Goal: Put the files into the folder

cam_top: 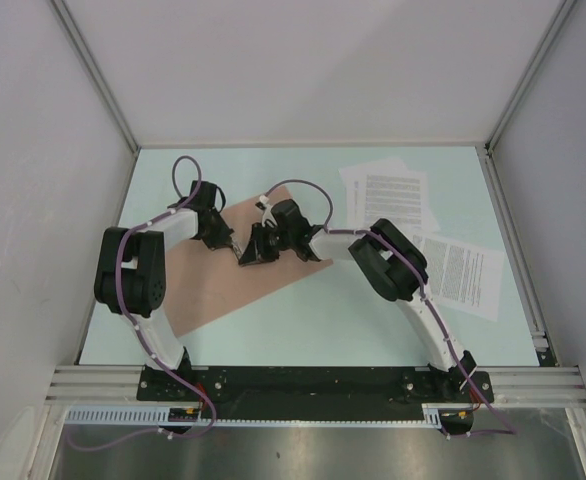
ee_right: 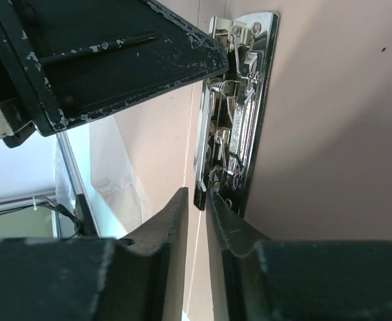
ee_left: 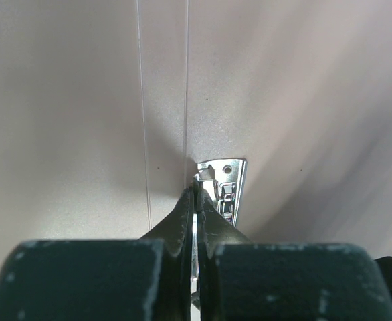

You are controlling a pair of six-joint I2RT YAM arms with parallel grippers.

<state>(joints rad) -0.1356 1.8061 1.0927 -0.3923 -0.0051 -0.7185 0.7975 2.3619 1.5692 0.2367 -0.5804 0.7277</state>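
The salmon-brown folder [cam_top: 208, 290] lies open and flat at the table's left-centre. A shiny metal clip [ee_right: 239, 107] is fixed inside it, and it also shows in the left wrist view [ee_left: 228, 184]. My left gripper [cam_top: 231, 250] is shut on a thin metal blade of that clip [ee_left: 194, 231]. My right gripper [cam_top: 253, 250] faces it from the right. Its fingers [ee_right: 197, 200] stand a narrow gap apart, with the clip's black-tipped lever [ee_right: 201, 194] between the tips. The files, white printed sheets, lie at the back right [cam_top: 385, 192] and the right [cam_top: 465, 272].
Grey walls enclose the table on the left, back and right. A metal rail [cam_top: 513, 250] runs along the right edge. The arm bases sit on a black bar [cam_top: 313, 385] at the near edge. The left gripper's black body [ee_right: 109, 60] hangs close above the right gripper's fingers.
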